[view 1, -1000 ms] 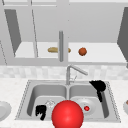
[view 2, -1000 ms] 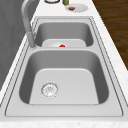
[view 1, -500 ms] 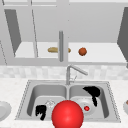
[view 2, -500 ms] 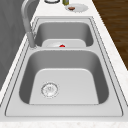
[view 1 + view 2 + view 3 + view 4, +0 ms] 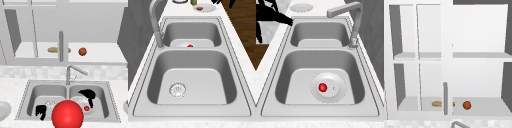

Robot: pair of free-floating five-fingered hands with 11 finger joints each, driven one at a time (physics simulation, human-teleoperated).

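In the front view my right hand (image 5: 87,95) hovers over the right basin, fingers loose and pointing down at a small red object (image 5: 86,108) on a white plate (image 5: 80,102). The right side view has that plate (image 5: 333,96) and red object (image 5: 322,87) on the near basin's floor. My left hand (image 5: 40,111) hangs open at the front of the left basin. A large red ball (image 5: 67,115) covers the sink's front edge. In the right side view a hand (image 5: 271,12) with straight spread fingers floats at the top left.
The faucet (image 5: 72,71) rises behind the divider of the double sink (image 5: 110,95). The open cabinet shelf holds a bread loaf (image 5: 53,49) and an orange ball (image 5: 82,51). Plates sit on the counter at left (image 5: 3,110) and right (image 5: 204,7).
My right hand has drifted left and slightly down over the right basin. The left hand and the red ball have stayed put.
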